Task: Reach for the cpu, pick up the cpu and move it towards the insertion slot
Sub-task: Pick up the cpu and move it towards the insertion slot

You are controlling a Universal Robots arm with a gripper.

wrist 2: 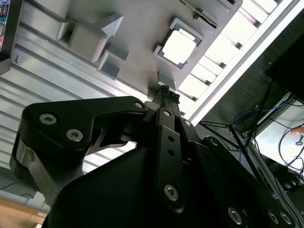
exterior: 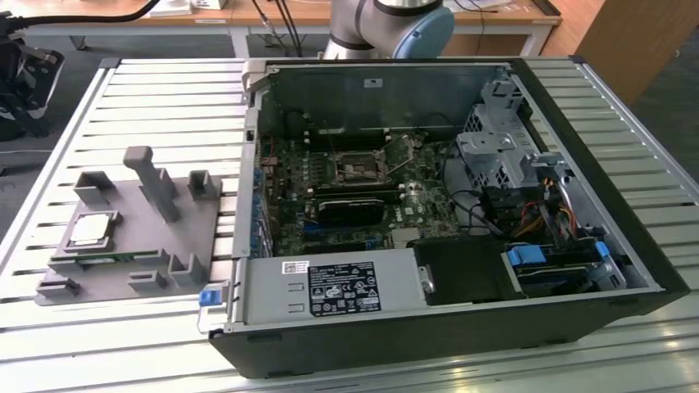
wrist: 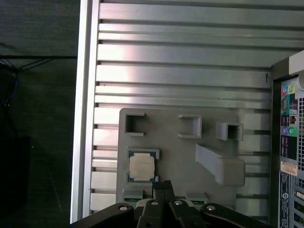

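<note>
While the gripper (wrist: 162, 186) hangs over the grey fixture (wrist: 175, 156) with its jaws pressed together on nothing, the cpu (wrist: 142, 167) lies flat in a recess there, untouched. Seen in the exterior view, that chip sits at about eight o'clock from the insertion slot (exterior: 356, 170), well apart from it and outside the open computer case (exterior: 437, 344).

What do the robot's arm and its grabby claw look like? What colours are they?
The arm is a round, silvery-grey tube with a light blue cap on its joint. The gripper is black. It is made of chunky flat bars joined by shiny silver round bolts, and it narrows to slim fingertips.
</note>
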